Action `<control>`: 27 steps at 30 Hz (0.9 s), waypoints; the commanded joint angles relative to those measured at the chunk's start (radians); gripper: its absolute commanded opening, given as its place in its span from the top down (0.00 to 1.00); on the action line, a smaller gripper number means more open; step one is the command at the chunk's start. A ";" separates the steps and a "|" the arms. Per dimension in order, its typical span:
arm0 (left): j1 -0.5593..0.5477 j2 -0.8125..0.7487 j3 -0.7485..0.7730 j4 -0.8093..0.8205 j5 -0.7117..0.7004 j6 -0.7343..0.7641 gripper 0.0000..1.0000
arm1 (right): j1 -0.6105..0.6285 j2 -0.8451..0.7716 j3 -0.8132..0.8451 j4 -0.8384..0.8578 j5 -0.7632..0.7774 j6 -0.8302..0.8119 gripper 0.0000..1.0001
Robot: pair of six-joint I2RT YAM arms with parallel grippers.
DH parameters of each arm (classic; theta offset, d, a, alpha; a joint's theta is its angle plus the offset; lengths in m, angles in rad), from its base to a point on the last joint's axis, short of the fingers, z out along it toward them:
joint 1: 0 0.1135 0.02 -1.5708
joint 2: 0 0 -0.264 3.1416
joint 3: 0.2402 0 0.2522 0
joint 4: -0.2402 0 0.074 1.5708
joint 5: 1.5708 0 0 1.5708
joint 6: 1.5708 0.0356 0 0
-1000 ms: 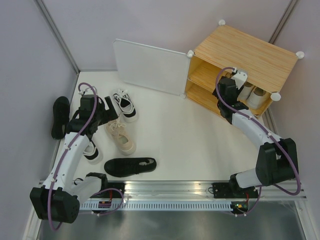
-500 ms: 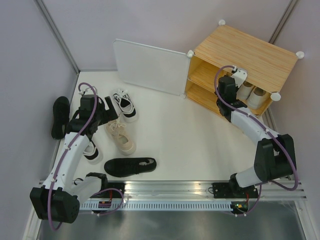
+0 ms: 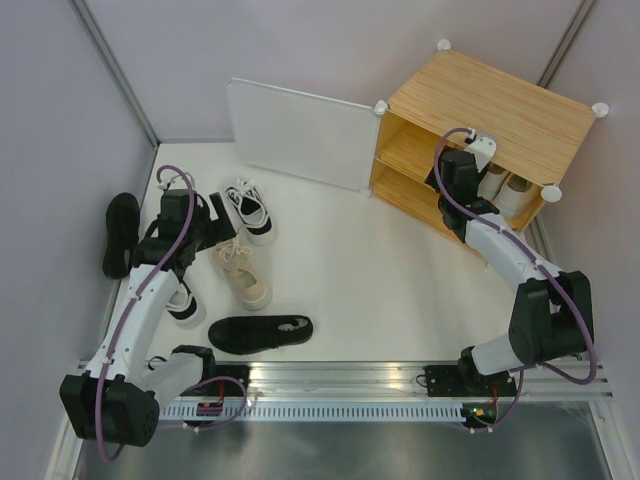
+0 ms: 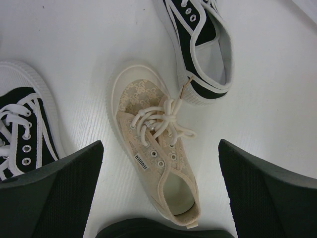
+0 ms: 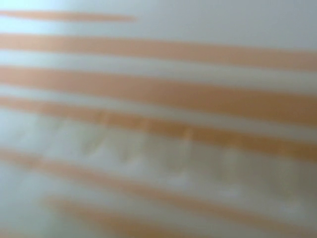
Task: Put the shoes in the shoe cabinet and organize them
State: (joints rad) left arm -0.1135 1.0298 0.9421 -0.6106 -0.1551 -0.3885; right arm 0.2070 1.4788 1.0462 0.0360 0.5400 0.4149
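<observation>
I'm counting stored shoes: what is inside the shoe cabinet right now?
In the shoe cabinet, two pale shoes show at the right end. The right arm, reaching in, and the wooden top hide the rest.

With its fingers spread wide, the left gripper [image 4: 159, 148] has bare table on both flanks of the cream shoe [image 4: 156, 158], bounded by a black-and-white shoe [image 4: 200, 44] beyond and a second black-and-white shoe [image 4: 25, 129] beside, while the right arm [image 3: 500, 250] and stored shoes [image 3: 505, 190] crowd the shoe cabinet [image 3: 490, 100] opening, its door [image 3: 300, 135] swung wide.
</observation>
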 commanded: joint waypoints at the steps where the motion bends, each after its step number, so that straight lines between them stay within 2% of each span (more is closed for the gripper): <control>1: 0.002 -0.002 -0.011 0.034 -0.001 0.028 0.00 | -0.006 -0.081 0.006 -0.060 -0.119 0.001 0.31; 6: 0.002 0.007 -0.014 0.034 0.006 0.020 0.00 | -0.004 -0.189 -0.005 -0.177 -0.261 -0.011 0.17; 9: 0.002 0.024 -0.019 0.026 0.002 0.005 0.00 | -0.006 -0.245 -0.029 -0.229 -0.395 -0.008 0.10; 10: 0.002 0.029 -0.020 0.025 0.000 -0.006 0.00 | -0.006 -0.279 -0.040 -0.235 -0.464 -0.005 0.09; 13: 0.002 0.052 -0.029 0.002 -0.001 -0.030 0.00 | -0.006 -0.354 -0.097 -0.251 -0.537 -0.013 0.02; 14: 0.002 0.058 -0.034 -0.005 0.000 -0.036 0.01 | -0.004 -0.374 -0.122 -0.255 -0.607 -0.019 0.02; 16: 0.002 0.064 -0.064 -0.017 0.031 -0.053 0.01 | -0.004 -0.431 -0.159 -0.257 -0.646 -0.028 0.02; 27: 0.000 0.127 -0.178 -0.026 0.140 -0.121 0.11 | -0.006 -0.636 -0.294 -0.268 -0.730 -0.014 0.02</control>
State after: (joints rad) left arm -0.1135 1.1332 0.7696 -0.6430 -0.0647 -0.4580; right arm 0.2054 0.8757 0.7712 -0.2466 -0.1390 0.3992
